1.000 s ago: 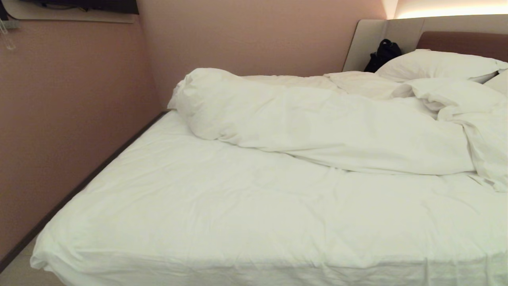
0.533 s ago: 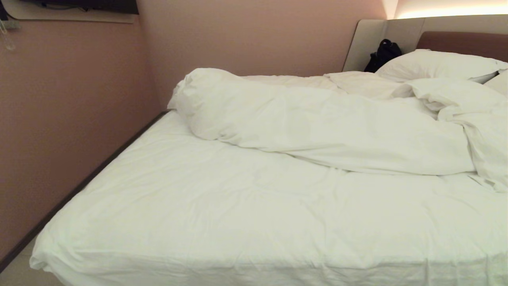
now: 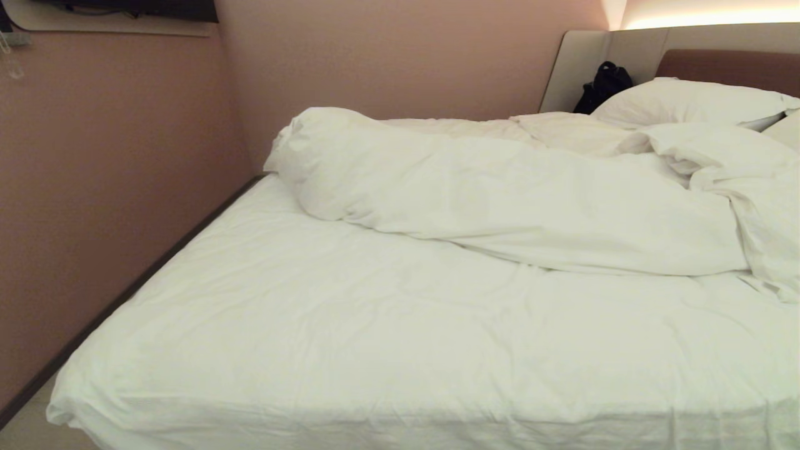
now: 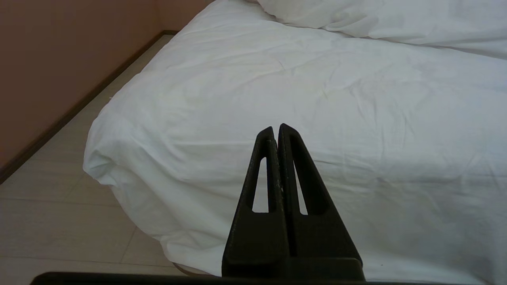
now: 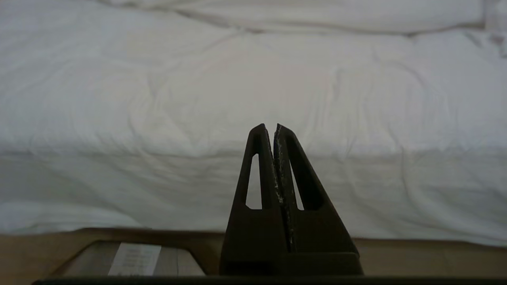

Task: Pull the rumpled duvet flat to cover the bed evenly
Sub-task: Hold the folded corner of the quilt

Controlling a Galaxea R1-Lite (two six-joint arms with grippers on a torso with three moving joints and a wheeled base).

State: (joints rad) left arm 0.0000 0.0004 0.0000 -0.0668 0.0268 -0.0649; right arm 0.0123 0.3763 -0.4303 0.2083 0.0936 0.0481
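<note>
The duvet is a thick white quilt heaped in a long rumpled roll across the far half of the bed, whose brown headboard is at the far right. The near half is a flat, creased white cover that hangs over the near edge, with a puffy corner above the floor. Neither arm shows in the head view. My left gripper is shut and empty, held in front of the near left corner. My right gripper is also shut and empty, facing the hanging near edge above the bed's tan base.
White pillows lie at the headboard, with a black bag beside them. A pink wall runs close along the bed's left side, leaving a narrow strip of tiled floor. A white label lies low by the base.
</note>
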